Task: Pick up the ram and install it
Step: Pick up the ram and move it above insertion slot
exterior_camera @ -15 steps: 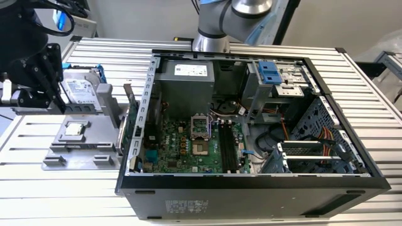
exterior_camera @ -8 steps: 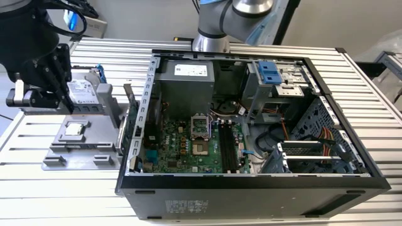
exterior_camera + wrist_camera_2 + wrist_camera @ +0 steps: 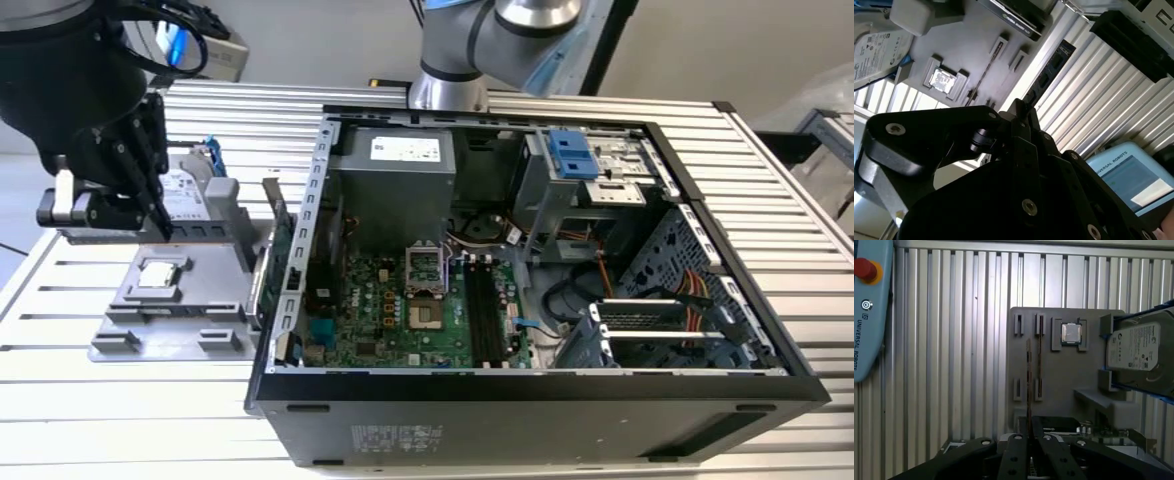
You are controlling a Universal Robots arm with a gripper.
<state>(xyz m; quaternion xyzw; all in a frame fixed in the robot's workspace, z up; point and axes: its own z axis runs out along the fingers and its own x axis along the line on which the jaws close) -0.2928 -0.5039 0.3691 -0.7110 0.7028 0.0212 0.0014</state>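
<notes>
Above the ribbed counter (image 3: 134, 420), at the exterior view's upper left, the gripper (image 3: 140, 215) clamps the ram (image 3: 1054, 62), pickup seemingly done; installing calls for aligning it with a memory slot (image 3: 483, 315).

Exterior view looks down from above on the whole table (image 3: 80, 400); both wrist views, closer, share the gray tray (image 3: 1066, 372) (image 3: 974, 40).

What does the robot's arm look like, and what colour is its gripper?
The arm is a round, silver-grey tube with a light blue cap at its joint. The gripper is black, made of flat linked bars pinned with small silver screws, with narrow fingers. Black cables loop above it in the exterior view.
</notes>
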